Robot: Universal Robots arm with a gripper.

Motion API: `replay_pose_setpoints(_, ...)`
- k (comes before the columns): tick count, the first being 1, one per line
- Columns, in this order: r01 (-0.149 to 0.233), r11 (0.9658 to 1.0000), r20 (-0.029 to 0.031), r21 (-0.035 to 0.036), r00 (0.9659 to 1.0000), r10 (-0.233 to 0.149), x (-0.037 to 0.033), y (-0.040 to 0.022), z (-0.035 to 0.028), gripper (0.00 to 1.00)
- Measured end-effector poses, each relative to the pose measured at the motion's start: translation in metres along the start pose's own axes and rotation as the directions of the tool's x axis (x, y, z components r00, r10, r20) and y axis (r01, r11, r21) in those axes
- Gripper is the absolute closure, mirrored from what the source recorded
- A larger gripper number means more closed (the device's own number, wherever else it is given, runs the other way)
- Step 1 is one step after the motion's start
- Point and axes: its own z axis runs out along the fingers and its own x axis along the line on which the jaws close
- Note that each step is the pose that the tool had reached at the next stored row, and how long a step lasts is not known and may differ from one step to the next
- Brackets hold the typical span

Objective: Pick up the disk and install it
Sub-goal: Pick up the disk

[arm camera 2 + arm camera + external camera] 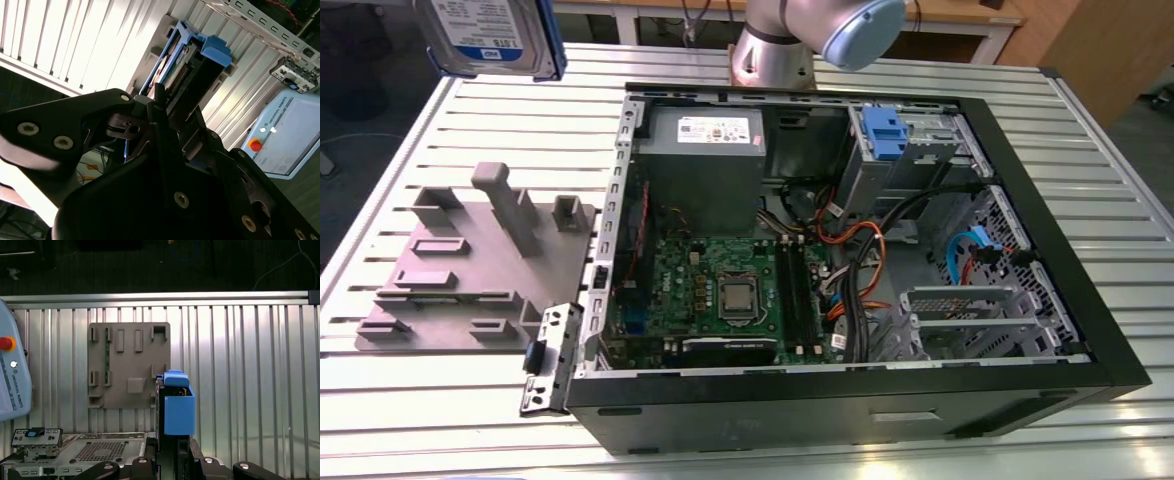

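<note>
At the exterior view's far left, the disk (487, 35) hangs in the air above the corner of the slatted table (1114, 225). Its white-and-blue label faces outward, blue rails run down its sides, and it is well clear of everything below. Beneath it on the table lies a grey moulded fixture (467, 270). Just beside that is the open computer case (854, 390), lying on its side. Inside, the power supply (700, 150) sits above the green motherboard (720, 290), and further right is a blue-fronted caddy (887, 135) in its metal cage. The arm's base (781, 50) stands behind the case. In the second wrist view the gripper (176, 117) is clamped on the disk's near end, with a black finger (159, 107) pressed against it. A teach pendant (285, 135) lies on the slats beyond.
</note>
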Motion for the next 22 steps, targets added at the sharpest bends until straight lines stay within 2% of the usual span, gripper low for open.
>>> replay_pose_setpoints(4,0.000,1.0000,0.0001,0.0001,1.0000,0.000,-0.0007,-0.0065,-0.0001,0.65)
replay_pose_setpoints(14,0.000,1.0000,0.0001,0.0000,1.0000,0.000,-0.0033,-0.0292,-0.0005,0.65)
replay_pose_setpoints(22,0.000,1.0000,0.0001,0.0000,1.0000,0.000,-0.0042,-0.0407,-0.0007,0.65)
